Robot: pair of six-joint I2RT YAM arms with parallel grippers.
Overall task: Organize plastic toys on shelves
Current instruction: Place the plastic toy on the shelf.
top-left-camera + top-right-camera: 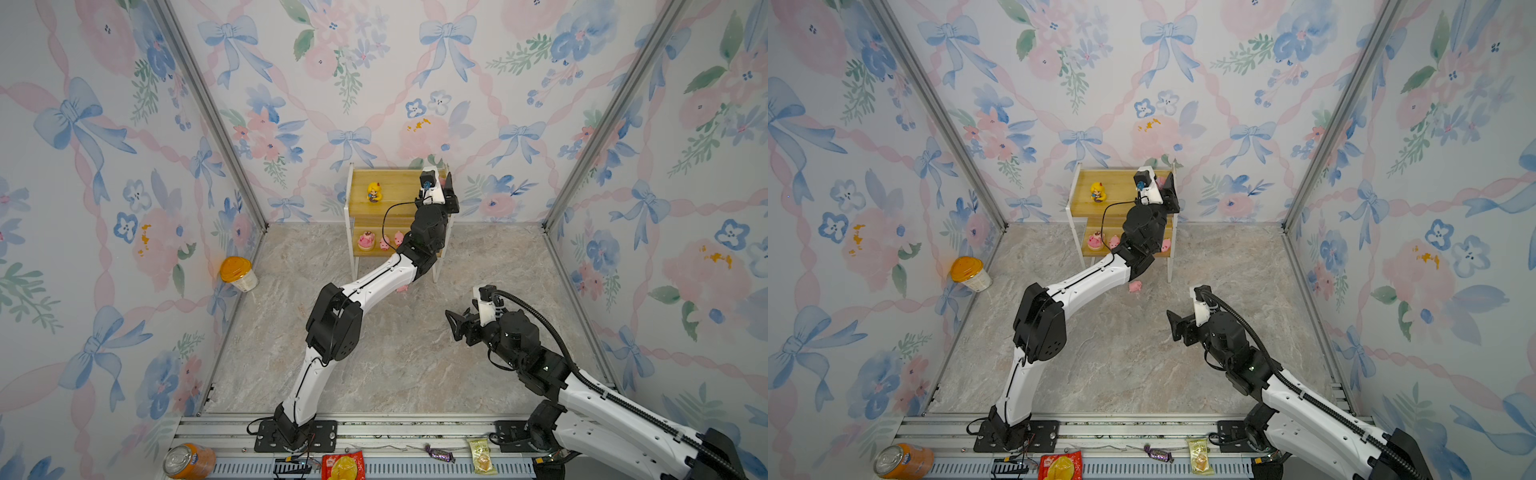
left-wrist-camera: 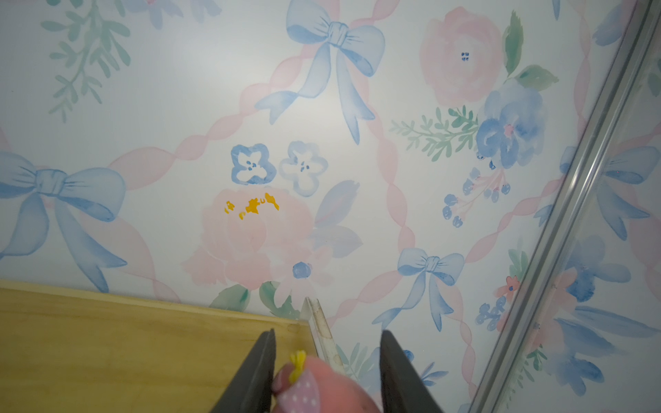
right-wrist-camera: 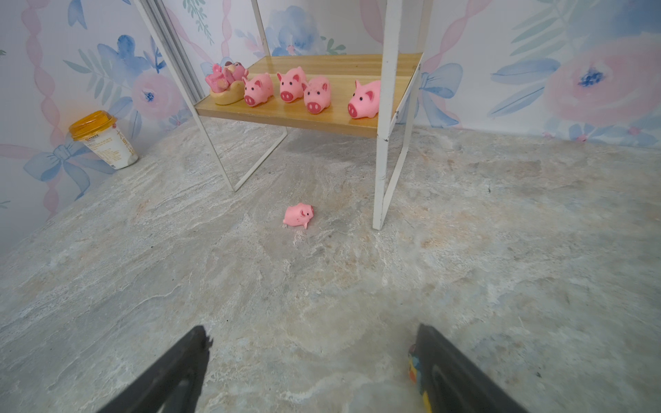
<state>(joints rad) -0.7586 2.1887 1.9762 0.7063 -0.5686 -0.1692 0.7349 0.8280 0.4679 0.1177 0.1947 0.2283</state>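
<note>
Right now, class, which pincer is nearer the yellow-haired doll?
Left. The left pincer, holding a pink toy, shares the top board with the doll, at its other end; the right pincer hovers over the tabletop.

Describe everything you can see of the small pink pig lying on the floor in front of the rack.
The pig is a small one-piece figurine of smooth pink plastic, with a darker pink snout and ear and dark dots on its face. It lies tipped on its side, stubby legs sticking out sideways, on the marbled tabletop. It sits just in front of the rack, clear of the white front legs and below the lower board. Only the tabletop touches it.
</note>
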